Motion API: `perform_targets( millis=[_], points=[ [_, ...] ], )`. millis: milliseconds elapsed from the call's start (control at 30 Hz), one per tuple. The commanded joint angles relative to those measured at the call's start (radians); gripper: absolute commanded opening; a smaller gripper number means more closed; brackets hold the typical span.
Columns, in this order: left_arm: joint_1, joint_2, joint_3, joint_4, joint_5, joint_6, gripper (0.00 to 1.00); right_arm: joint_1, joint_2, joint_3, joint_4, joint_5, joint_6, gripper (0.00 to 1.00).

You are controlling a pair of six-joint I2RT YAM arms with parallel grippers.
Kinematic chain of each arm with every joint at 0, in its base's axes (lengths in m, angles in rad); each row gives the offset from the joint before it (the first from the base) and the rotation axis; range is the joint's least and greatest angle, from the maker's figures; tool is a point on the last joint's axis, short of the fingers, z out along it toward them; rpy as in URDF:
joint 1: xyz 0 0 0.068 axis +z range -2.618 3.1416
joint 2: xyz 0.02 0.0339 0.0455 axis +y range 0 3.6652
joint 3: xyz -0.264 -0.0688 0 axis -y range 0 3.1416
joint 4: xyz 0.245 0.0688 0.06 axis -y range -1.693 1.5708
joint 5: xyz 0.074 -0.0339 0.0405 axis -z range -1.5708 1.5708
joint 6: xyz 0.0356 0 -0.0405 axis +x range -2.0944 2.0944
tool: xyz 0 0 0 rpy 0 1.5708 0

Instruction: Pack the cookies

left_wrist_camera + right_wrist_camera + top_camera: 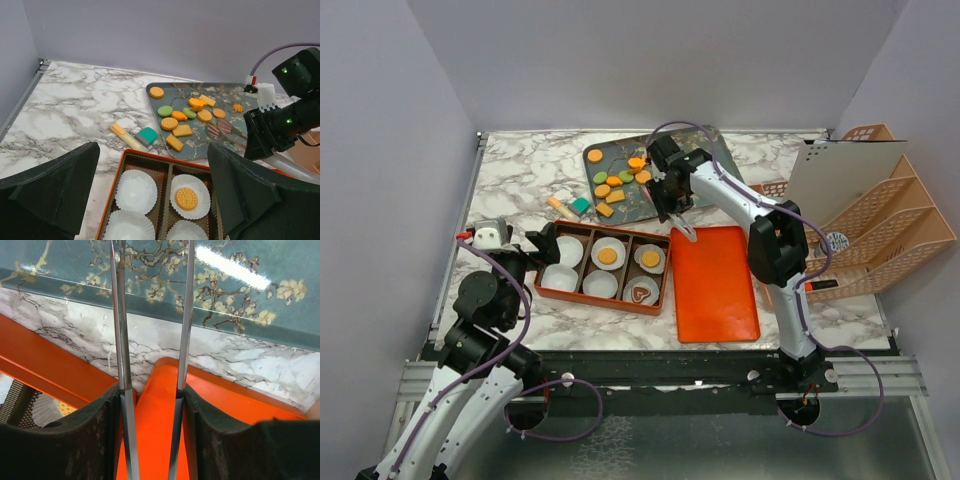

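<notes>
Several cookies (620, 180), orange rounds and squares and green ovals, lie on a teal flowered tray (705, 150); they also show in the left wrist view (182, 117). A brown box (603, 268) with an orange rim holds white paper cups. Two cups hold orange round cookies (608, 256) and one holds a brown heart (640, 293). My right gripper (672, 205) is shut on metal tongs (120, 315), whose heads (216, 130) hover over the tray's near edge and look empty. My left gripper (152, 150) is open and empty at the box's left end.
An orange lid (715, 283) lies right of the box, under my right gripper. A teal block (147, 135) and a yellow block (125, 136) lie on the marble between tray and box. Peach file racks (880, 220) and a white board (840, 170) stand at the right.
</notes>
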Motion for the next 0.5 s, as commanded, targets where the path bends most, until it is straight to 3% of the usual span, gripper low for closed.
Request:
perform_targets(
  millis=[0,467],
  points=[
    [0.007,0.004,-0.009,0.022,0.014,0.009,0.99,-0.006,-0.006,0.038,-0.031,-0.013,-0.008,0.44],
    [0.008,0.003,-0.008,0.021,0.012,0.009,0.99,-0.003,-0.166,-0.053,-0.006,-0.055,-0.007,0.30]
  ],
)
